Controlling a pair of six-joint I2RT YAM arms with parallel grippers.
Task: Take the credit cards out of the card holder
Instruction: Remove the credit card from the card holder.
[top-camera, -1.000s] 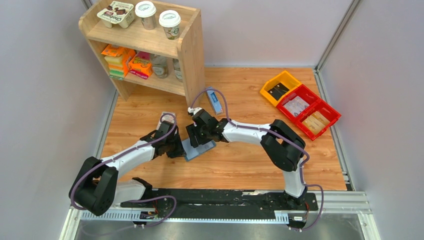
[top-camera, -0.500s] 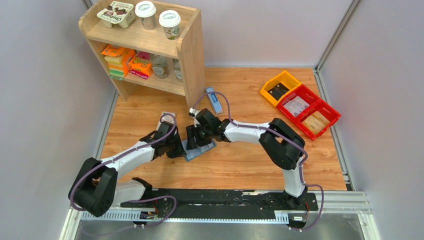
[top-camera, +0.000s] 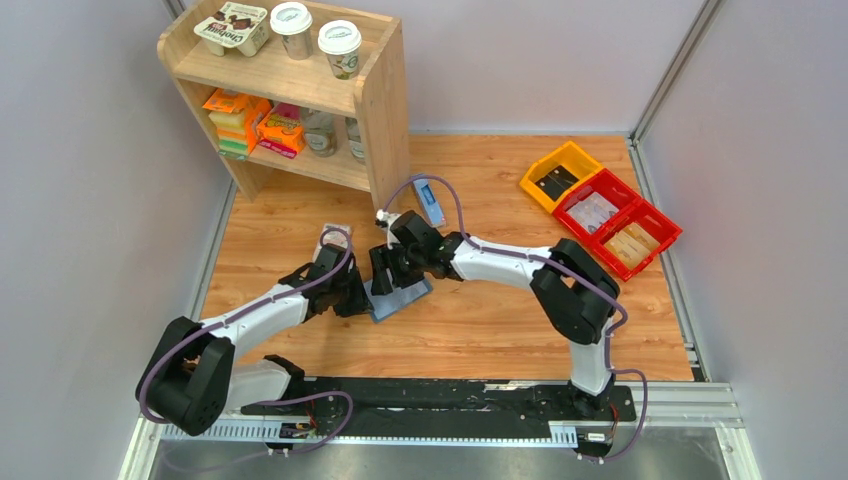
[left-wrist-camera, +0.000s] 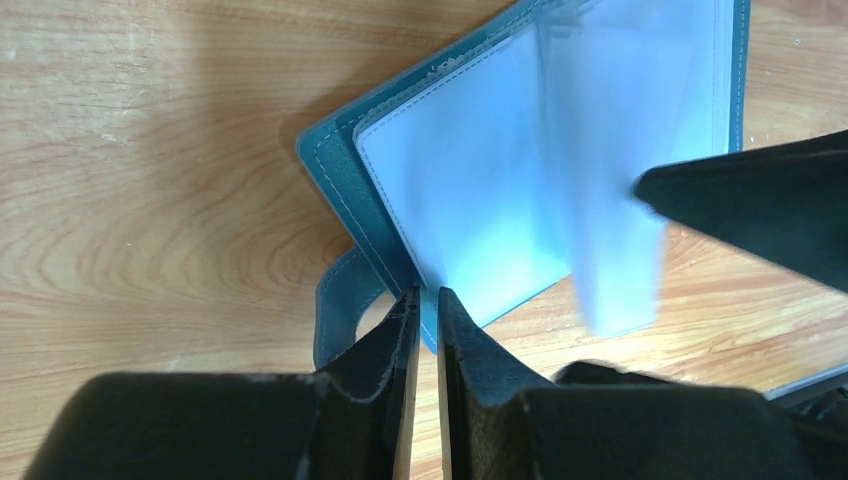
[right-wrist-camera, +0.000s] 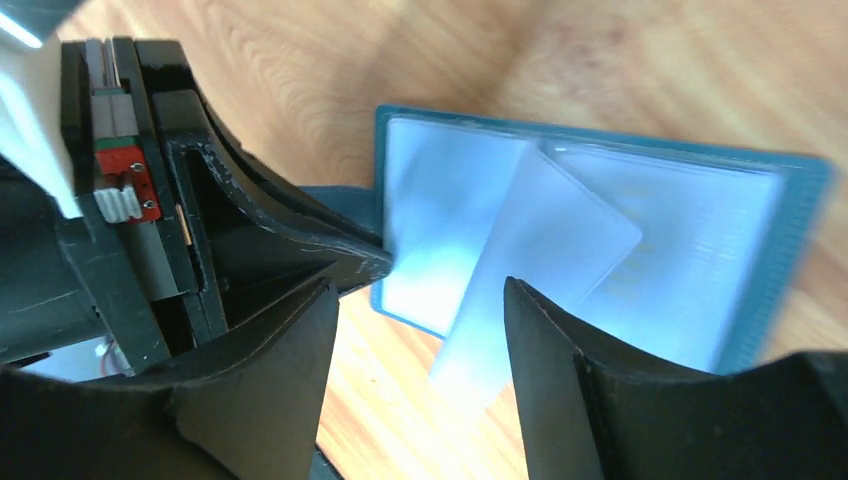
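Teal-blue card holder (top-camera: 405, 298) is lying open on the wooden table (top-camera: 480, 335) between the two arms, keeping the spot it had a second ago. Left gripper (left-wrist-camera: 425, 298) is pinching its edge beside the closure tab (left-wrist-camera: 340, 312), fingers nearly together. Right gripper (right-wrist-camera: 417, 290) is sitting slightly further left than before, fingers standing wide on either side of a pale card (right-wrist-camera: 535, 250) that is poking askew from a pocket. Wooden shelf unit (top-camera: 385, 100) is standing far left, a blue-and-white box (top-camera: 430, 202) lying beside it. Yellow bin (top-camera: 560, 165) and red bins (top-camera: 620, 220) are sitting far right, with pale grey walls enclosing the table
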